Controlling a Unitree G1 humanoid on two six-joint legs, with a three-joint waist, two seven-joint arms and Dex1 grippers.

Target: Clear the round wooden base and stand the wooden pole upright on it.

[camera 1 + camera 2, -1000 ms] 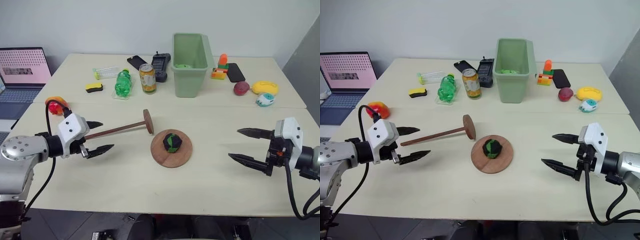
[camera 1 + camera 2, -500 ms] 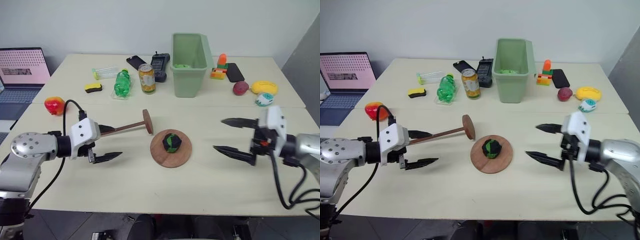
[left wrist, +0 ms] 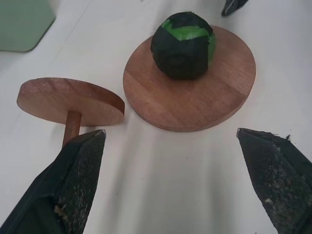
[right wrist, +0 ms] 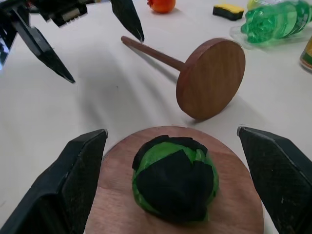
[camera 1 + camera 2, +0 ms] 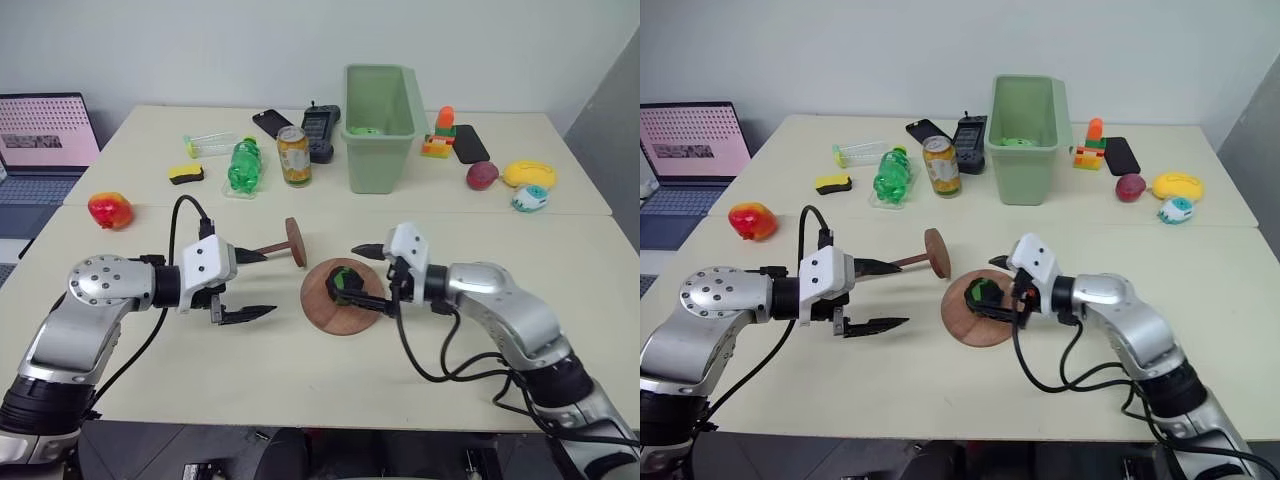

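Round wooden base [image 5: 343, 297] lies flat near the middle of the bench [image 5: 300, 370], and it is not yet cleared: a black-and-green ball [image 5: 345, 283] sits on its upper face, roughly over the centre, so the central hole cannot be seen. Wooden pole [image 5: 272, 246] lies on its side on the bench just beside the base, on the robot's left of it, with its fixed disc standing on edge at the end nearer the base; pole and base appear close but not touching.

Right tool [image 4: 171, 183] has its two black fingers spread wide, one on each side of the ball, in the right wrist view. Whether the pads touch the ball is hard to judge; a gap seems to remain on both sides, so the ball is not gripped. Left tool [image 5: 253, 284] is likewise wide apart and holds nothing; its upper finger lies at the free end of the pole's rod, its lower finger over bare bench.

By this evidence no step of the task is complete. Remaining: closing on the ball and carrying it off the base, then grasping the pole, raising it, and setting it upright on the cleared base.
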